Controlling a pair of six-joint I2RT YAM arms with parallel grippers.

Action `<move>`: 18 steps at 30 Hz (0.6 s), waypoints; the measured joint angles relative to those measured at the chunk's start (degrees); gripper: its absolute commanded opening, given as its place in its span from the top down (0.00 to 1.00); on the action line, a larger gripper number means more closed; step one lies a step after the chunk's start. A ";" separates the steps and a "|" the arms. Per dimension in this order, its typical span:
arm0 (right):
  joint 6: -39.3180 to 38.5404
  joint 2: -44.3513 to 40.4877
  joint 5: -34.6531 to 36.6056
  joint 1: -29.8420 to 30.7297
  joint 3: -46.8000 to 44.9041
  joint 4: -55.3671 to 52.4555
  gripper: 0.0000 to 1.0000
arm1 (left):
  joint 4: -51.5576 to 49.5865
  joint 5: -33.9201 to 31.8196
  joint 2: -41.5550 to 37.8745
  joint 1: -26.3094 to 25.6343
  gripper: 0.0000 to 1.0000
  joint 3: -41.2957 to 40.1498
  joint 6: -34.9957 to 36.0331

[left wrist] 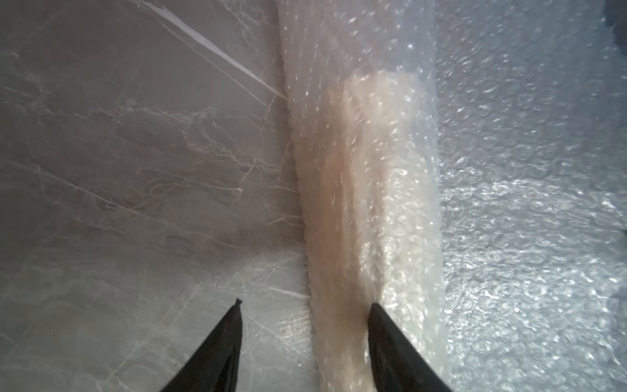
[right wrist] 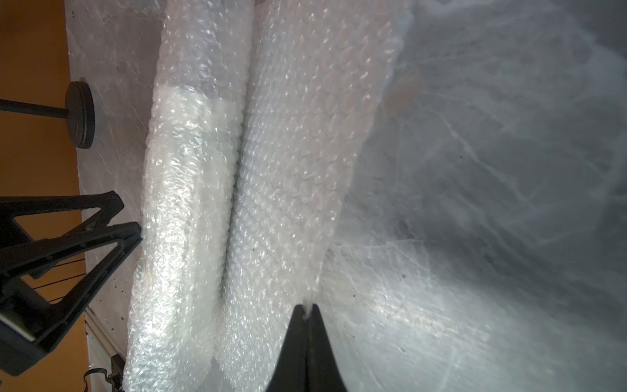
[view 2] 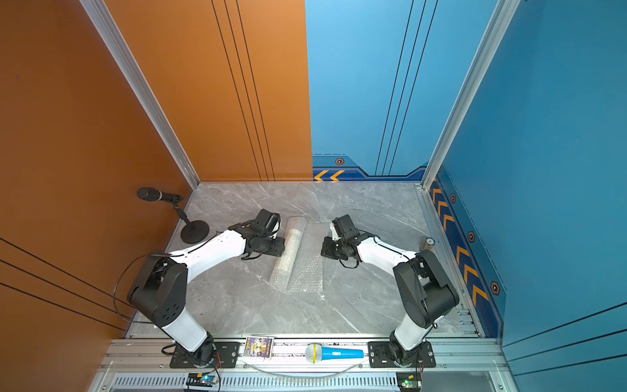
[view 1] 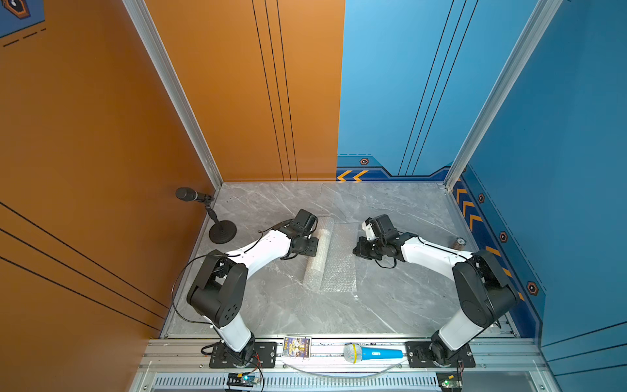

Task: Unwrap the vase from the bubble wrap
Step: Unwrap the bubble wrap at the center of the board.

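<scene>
Top views, mid-frame on desk (view 1: 390, 305): bubble wrap (view 1: 339, 261) partly unrolled, vase (left wrist: 353, 176) lying within the roll at its left. Pinched at the free edge by right pincer (right wrist: 307, 310); left pincer (left wrist: 305, 303) wide, tips at the roll's flank. Far left, stand microphone (view 1: 223, 232); far right, brown jar (view 1: 459, 242)

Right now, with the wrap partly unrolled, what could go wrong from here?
1. The right gripper pinches only a thin edge of the bubble wrap; a pull might slip off or tear it.
2. The left gripper is open against the wrapped vase, not gripping it, so a pull may drag it along instead of unrolling.
3. Once freed, the vase could roll across the table.
</scene>
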 measured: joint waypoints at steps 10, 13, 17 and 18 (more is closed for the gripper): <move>-0.74 0.00 -0.15 -0.13 0.00 -0.63 1.00 | -0.66 1.42 -2.89 -0.48 0.40 -0.92 -0.48; -1.07 0.00 -0.17 -0.33 -0.02 -0.63 1.00 | -1.77 0.11 -3.89 -2.62 0.40 0.02 -0.22; -1.07 0.00 -0.20 -0.39 -0.02 -0.63 1.00 | -2.91 -1.92 -3.65 -6.05 0.40 2.54 0.33; -1.09 0.00 -0.22 -0.39 -0.02 -0.63 1.00 | -3.15 -2.25 -3.26 -6.73 0.40 3.30 0.42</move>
